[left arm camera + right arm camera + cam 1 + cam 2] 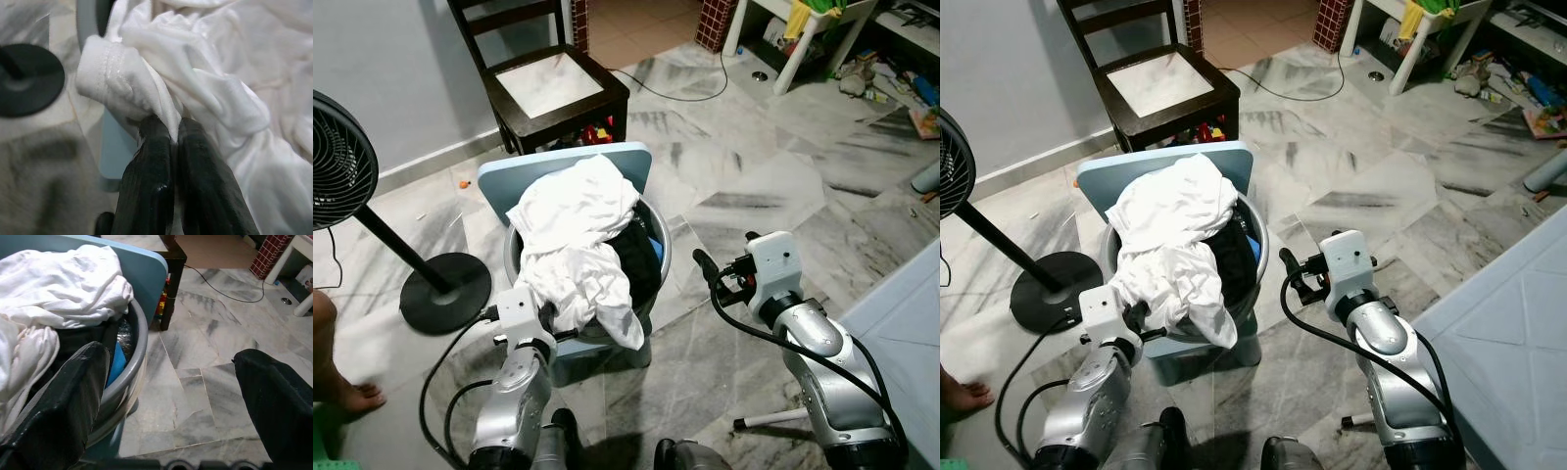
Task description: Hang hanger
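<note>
A white garment (573, 240) is heaped over the grey laundry basket (664, 257), which rests on a light blue chair (499, 181). Dark clothes (641, 257) lie under it in the basket. My left gripper (171, 139) is shut on a fold of the white garment at the basket's near left side (558, 331). On the basket's right, my right gripper (168, 355) is held open beside the rim with nothing between its fingers (705, 266).
A standing fan (337, 162) with a round black base (445, 291) is at the left, and a person's foot (347, 392) is near it. A dark wooden chair (558, 88) stands behind the basket. A pale blue surface (901, 304) borders the right. Marble floor lies ahead on the right.
</note>
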You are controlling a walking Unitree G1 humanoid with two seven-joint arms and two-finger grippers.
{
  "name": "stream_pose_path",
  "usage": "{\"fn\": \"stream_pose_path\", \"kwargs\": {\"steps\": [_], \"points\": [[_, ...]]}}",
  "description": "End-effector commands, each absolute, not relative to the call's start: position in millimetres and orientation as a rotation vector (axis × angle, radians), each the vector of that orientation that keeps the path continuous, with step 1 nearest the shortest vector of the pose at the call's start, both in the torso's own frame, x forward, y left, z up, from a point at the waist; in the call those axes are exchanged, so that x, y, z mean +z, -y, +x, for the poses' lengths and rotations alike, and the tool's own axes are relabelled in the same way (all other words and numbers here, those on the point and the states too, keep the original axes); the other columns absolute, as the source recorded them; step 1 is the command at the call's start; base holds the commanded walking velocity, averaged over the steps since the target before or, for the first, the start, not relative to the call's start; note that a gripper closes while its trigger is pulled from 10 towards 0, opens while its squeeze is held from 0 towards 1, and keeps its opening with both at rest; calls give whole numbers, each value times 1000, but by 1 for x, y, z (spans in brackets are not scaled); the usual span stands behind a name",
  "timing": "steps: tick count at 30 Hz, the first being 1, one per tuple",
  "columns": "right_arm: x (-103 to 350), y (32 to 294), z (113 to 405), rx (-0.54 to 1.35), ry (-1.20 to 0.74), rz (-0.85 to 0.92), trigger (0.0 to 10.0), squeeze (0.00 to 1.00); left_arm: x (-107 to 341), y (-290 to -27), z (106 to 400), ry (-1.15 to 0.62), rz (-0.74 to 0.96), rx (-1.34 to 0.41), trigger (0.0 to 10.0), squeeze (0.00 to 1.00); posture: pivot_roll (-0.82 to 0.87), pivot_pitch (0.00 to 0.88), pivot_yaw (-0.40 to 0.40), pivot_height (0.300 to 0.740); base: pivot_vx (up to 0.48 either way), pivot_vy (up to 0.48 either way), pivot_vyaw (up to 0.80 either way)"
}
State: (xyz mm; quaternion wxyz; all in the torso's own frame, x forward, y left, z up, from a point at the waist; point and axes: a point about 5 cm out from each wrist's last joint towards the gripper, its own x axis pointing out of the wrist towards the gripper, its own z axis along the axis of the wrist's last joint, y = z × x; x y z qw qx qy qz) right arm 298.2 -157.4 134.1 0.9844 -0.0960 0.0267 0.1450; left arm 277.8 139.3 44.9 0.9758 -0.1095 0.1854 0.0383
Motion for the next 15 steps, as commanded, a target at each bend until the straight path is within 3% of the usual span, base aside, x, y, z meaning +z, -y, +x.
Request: {"fn": "stream_pose_path", "kwargs": {"steps": [1, 6, 10, 11, 15], "points": [[131, 159, 298, 281, -60, -187, 10000, 0, 46, -139, 271, -394, -165, 38, 0, 0, -33, 220, -40, 740, 0, 0, 0], [129, 154, 302, 282, -56, -173, 10000, 0, 56, -143, 261, -384, -49, -25, 0, 0, -6, 205, -34, 740, 0, 0, 0], [126, 149, 308, 284, -49, -157, 10000, 0, 72, -134, 244, -363, 96, -209, 0, 0, 41, 169, -29, 740, 0, 0, 0], [126, 144, 312, 288, -41, -148, 10000, 0, 79, -133, 235, -327, 200, -293, 0, 0, 62, 149, -26, 740, 0, 0, 0], [126, 138, 318, 293, -26, -135, 10000, 0, 89, -134, 224, -276, 297, -388, 0, 0, 83, 118, -19, 740, 0, 0, 0]]}}
